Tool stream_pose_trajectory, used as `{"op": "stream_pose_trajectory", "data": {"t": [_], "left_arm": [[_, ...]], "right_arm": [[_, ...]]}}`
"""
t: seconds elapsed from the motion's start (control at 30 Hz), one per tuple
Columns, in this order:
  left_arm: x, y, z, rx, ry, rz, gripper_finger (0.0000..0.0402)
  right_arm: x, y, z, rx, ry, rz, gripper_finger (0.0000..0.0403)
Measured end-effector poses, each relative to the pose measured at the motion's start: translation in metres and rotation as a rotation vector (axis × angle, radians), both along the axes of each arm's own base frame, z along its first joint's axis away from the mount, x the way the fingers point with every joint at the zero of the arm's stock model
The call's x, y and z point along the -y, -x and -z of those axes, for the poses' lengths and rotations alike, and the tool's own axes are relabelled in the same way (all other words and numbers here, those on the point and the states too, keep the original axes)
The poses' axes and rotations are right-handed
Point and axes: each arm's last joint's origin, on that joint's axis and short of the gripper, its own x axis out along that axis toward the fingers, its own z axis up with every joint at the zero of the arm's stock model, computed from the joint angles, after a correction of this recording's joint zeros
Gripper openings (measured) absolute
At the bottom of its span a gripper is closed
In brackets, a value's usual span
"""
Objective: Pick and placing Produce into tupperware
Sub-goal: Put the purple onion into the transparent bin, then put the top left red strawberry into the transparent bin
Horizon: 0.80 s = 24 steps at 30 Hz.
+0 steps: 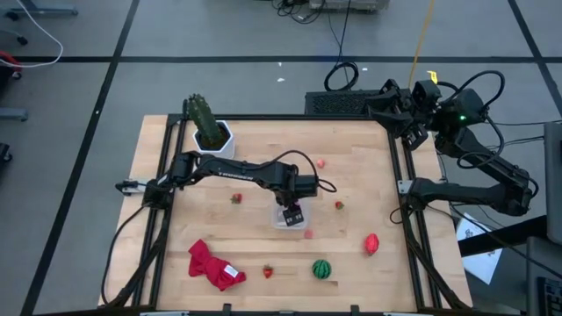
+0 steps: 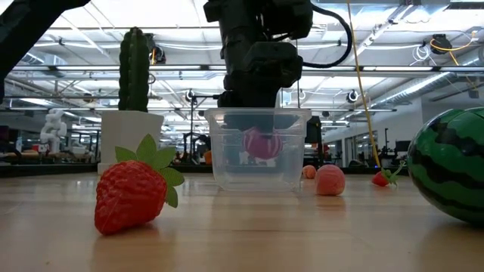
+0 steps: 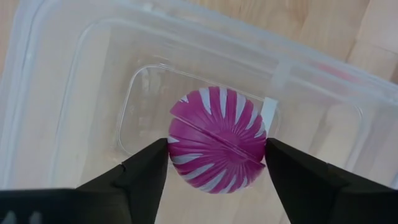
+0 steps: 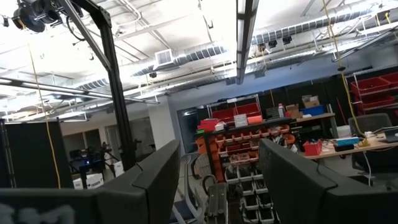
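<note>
The clear tupperware tub (image 1: 283, 219) stands at the table's middle and also shows in the low view (image 2: 227, 151). My left gripper (image 1: 294, 211) reaches down into it, shut on the purple striped ball (image 3: 216, 140). The ball shows through the tub's wall in the low view (image 2: 262, 143). On the table lie a green watermelon ball (image 1: 322, 269), a red piece (image 1: 371, 243), a pink piece (image 1: 309, 233) and small strawberries (image 1: 235, 198) (image 1: 268, 271) (image 1: 339, 205). My right gripper (image 4: 217, 180) is open and empty, parked beyond the table's far right corner. My left gripper pinches the purple striped ball between its two fingers (image 3: 149, 168), one on each opposite side of the ball (image 3: 174, 140). The fingers come from above, pointing down into the tub. The ball hangs inside the tub's walls, above its floor.
A green cactus in a white pot (image 1: 211, 132) stands at the far left. A red cloth (image 1: 211, 266) lies near the front left. In the low view a strawberry (image 2: 132, 193) and the watermelon ball (image 2: 454, 162) lie close to the camera.
</note>
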Motion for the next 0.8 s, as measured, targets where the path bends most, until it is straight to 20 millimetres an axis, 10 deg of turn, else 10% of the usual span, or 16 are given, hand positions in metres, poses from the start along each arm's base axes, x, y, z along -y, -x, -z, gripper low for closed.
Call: {"op": "stream_pose_trajectory", "data": {"t": [0.43,0.8], "left_arm": [[-0.007,0.000,-0.010,0.041,0.008,-0.026,0.0318],[-0.008,0.112,-0.159,0.116,-0.103,-0.165,0.0317]], "right_arm": [[0.000,0.000,0.000,0.000,0.000,-0.001,0.0210],[0.000,0.000,0.000,-0.007,-0.032,-0.014,0.0210]]}}
